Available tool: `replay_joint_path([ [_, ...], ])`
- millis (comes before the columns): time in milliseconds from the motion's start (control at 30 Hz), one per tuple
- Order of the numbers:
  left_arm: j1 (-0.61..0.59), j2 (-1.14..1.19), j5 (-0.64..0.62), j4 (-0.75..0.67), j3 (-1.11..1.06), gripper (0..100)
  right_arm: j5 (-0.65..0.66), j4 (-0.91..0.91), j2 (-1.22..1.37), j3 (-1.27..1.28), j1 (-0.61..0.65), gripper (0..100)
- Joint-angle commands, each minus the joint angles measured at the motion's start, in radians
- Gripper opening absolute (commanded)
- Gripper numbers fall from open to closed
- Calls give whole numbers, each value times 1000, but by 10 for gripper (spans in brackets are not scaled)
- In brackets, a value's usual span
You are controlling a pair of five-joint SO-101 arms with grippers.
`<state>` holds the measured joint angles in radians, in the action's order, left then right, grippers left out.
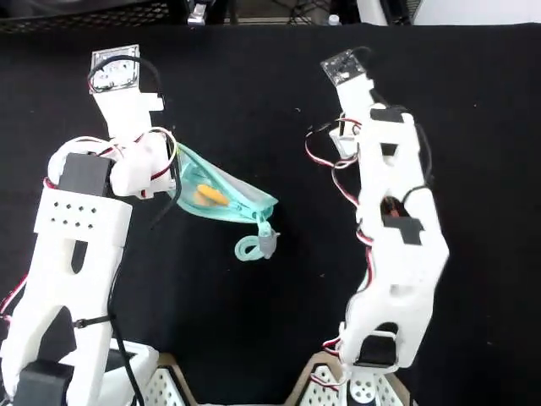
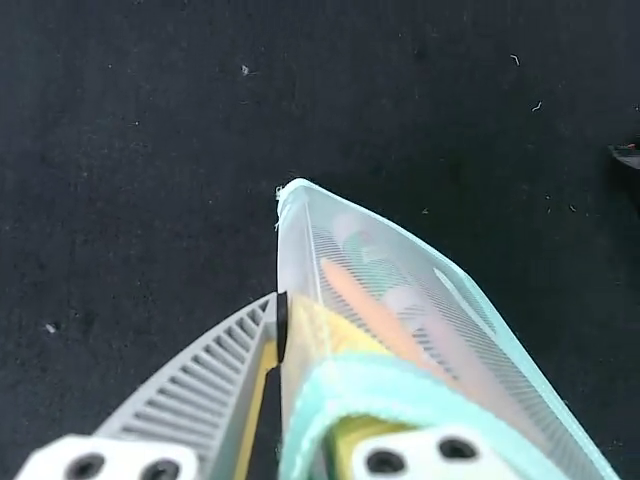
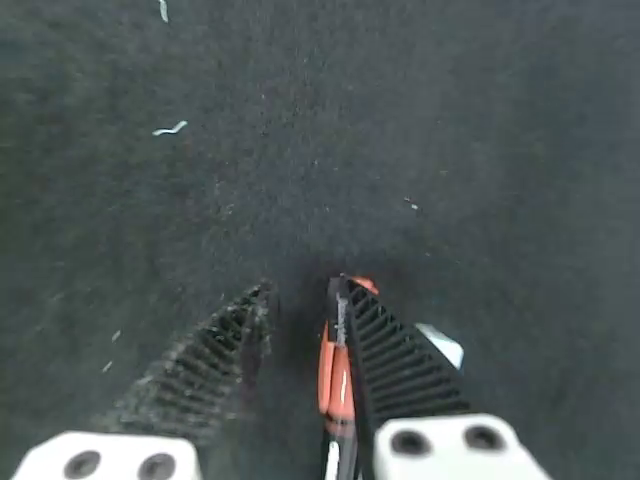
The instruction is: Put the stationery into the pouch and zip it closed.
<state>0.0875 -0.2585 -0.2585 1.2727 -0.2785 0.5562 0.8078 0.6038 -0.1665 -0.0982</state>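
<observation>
A clear mesh pouch [image 1: 226,196] with mint-green trim hangs tilted above the black table, and my left gripper [image 1: 173,176] is shut on one end of it. Orange and yellow stationery [image 1: 210,196] shows through its side. The zipper pull loop [image 1: 252,246] dangles from the pouch's free end. In the left wrist view the pouch [image 2: 420,320] stretches away from my left gripper [image 2: 285,335], with the orange and pale items inside it. My right gripper [image 3: 300,290] hovers low over the table, open by a narrow gap with an orange-and-black item at its fingers. The right arm [image 1: 393,220] stands folded, apart from the pouch.
The black table cloth [image 1: 279,101] runs to the far edge. Both arm bases [image 1: 338,385] stand at the near edge. Small white lint flecks [image 3: 170,128] lie on the cloth.
</observation>
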Motion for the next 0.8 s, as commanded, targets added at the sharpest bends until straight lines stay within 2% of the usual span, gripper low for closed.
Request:
replay_joint_path([
  [0, -21, 133, 5, -64, -90, 30, 11, 46, 67, -156, -29, 109],
  [133, -21, 149, 5, -71, -88, 30, 12, 241, 133, -338, -46, 192],
  [367, -21, 153, 8, -71, -88, 30, 64, 428, 185, -578, -48, 157],
  [600, -21, 153, 11, -71, -88, 30, 60, 434, 246, -590, -66, 156],
  [767, -21, 153, 11, -71, -88, 30, 60, 367, 349, -599, -95, 156],
])
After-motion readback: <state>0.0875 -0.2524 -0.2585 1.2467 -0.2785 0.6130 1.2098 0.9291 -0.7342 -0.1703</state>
